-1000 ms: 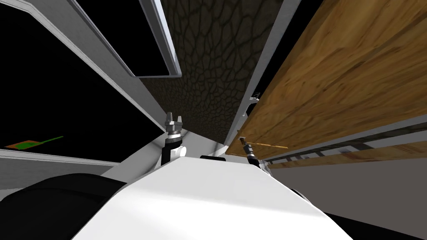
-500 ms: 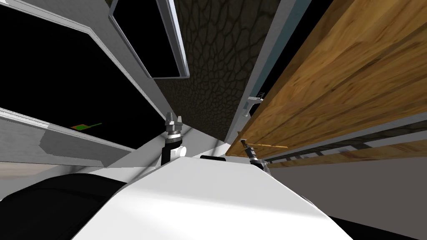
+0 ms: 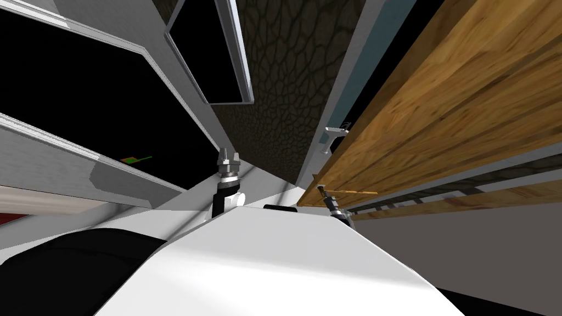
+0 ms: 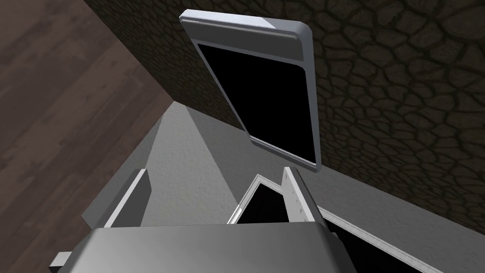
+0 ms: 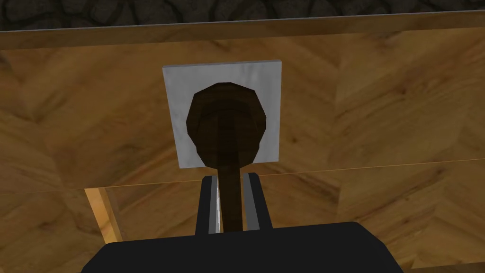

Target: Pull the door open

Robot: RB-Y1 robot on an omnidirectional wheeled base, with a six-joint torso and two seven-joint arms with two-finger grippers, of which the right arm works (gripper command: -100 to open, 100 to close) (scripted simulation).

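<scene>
My right hand (image 5: 230, 179) pinches dark handle (image 5: 226, 123) on wooden door (image 5: 379, 118), 2 o'clock; left hand (image 4: 215, 173) spread, cracked-stone wall (image 3: 280, 82) 12 o'clock.

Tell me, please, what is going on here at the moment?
The robot is working on a wooden door. Its right claw is shut on the door's dark handle, which stands out from a grey plate. In the head view a black gap shows between the door's edge and the grey frame, so the door seems partly open. The left claw is open, raised and holding nothing.
</scene>
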